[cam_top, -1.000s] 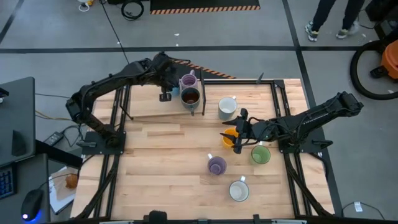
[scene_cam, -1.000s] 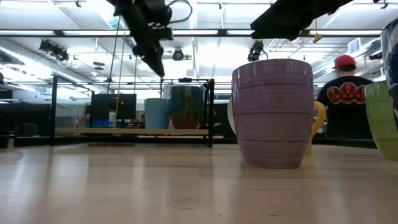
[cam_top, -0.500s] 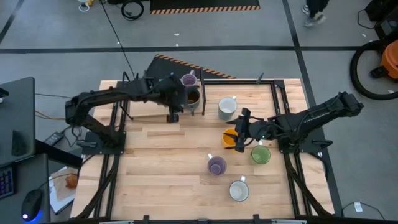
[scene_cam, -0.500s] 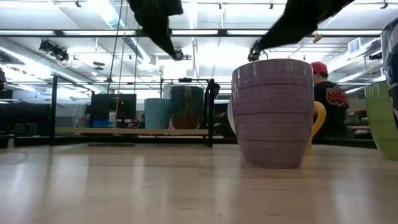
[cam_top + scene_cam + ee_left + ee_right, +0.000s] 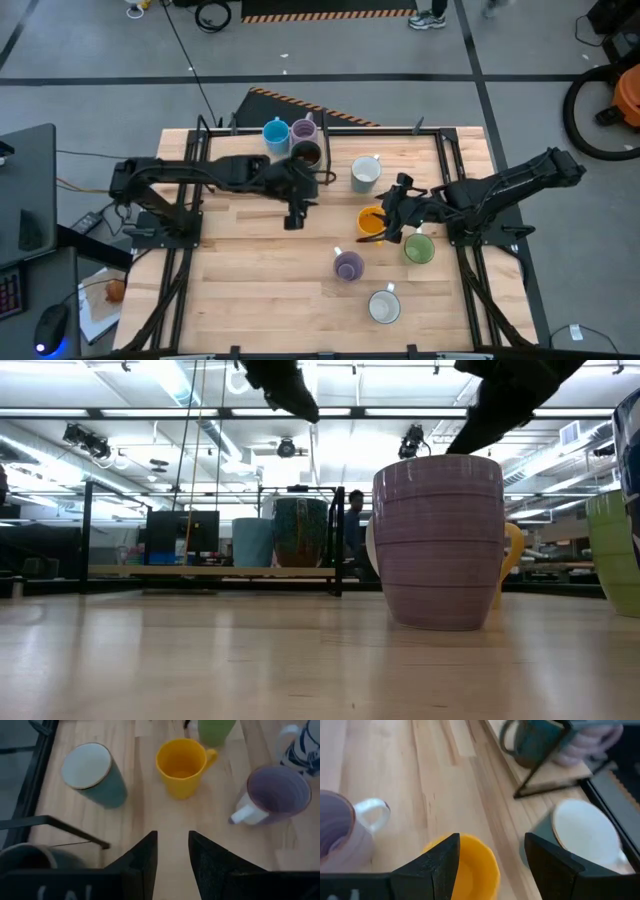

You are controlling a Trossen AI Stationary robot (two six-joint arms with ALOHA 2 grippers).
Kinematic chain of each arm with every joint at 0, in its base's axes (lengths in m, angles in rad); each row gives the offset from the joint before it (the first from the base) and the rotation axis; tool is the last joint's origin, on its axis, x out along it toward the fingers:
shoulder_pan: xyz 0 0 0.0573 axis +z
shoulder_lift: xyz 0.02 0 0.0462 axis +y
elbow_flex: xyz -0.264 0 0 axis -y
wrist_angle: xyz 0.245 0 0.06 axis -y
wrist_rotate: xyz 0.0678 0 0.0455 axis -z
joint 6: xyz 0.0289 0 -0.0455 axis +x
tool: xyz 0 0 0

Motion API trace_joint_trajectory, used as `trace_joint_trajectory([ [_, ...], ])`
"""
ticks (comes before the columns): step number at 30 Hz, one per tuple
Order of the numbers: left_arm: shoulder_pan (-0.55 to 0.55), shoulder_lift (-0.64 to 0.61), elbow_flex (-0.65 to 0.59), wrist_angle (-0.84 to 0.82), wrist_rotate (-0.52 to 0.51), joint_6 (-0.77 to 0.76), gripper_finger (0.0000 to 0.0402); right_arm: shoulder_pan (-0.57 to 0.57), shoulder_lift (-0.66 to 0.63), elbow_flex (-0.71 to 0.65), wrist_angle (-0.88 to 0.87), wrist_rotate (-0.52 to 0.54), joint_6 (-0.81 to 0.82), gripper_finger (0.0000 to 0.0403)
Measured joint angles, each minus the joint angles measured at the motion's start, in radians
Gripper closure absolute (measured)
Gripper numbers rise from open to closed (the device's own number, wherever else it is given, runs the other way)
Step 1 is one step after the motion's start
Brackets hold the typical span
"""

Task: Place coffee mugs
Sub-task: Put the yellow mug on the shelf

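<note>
Nearest on the worktop (image 5: pixel 250 290), a white mug (image 5: pixel 384 306) and a lilac mug (image 5: pixel 349 266) are sitting loose, and just beyond them the right gripper (image 5: pixel 396 222) is hovering with fingers about half open over the orange mug (image 5: pixel 372 222), a green mug (image 5: pixel 419 248) just beside it. Midway, the left gripper (image 5: pixel 294 214) is hanging empty with fingers narrowly parted, while blue, lilac and dark brown mugs are standing on the far rack (image 5: pixel 325 180). Arguably the risk is the right fingers descending off-centre and tipping the orange mug into the green one.
</note>
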Motion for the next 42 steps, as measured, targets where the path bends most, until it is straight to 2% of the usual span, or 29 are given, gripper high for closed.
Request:
trace_joint_trajectory([
  [4, -0.022, 0.051, -0.002, 0.093, -0.018, -0.002, 0.0285, 0.021, -0.003, 0.053, -0.153, -0.007, 0.097, 0.0174],
  [10, -0.032, 0.142, -0.002, 0.216, -0.021, -0.018, 0.0285, 0.043, -0.002, 0.057, -0.3, -0.085, 0.26, 0.0174],
  [17, -0.026, 0.239, -0.002, 0.34, -0.022, -0.171, 0.0285, 0.064, -0.002, 0.057, -0.446, -0.073, 0.395, 0.0174],
  [29, 0.008, 0.348, -0.001, 0.417, 0.009, -0.397, 0.0285, 0.078, -0.005, 0.056, -0.468, -0.044, 0.413, 0.0174],
  [33, 0.01, 0.361, 0.02, 0.437, 0.01, -0.419, 0.0285, 0.078, -0.003, 0.056, -0.467, -0.069, 0.426, 0.0174],
  [39, -0.003, 0.387, 0.132, 0.4, 0.009, -0.398, 0.0285, 0.079, -0.005, 0.081, -0.508, -0.093, 0.425, 0.0174],
  [42, 0.004, 0.401, 0.152, 0.363, 0.013, -0.4, 0.0285, 0.096, -0.007, 0.117, -0.546, -0.068, 0.425, 0.0174],
])
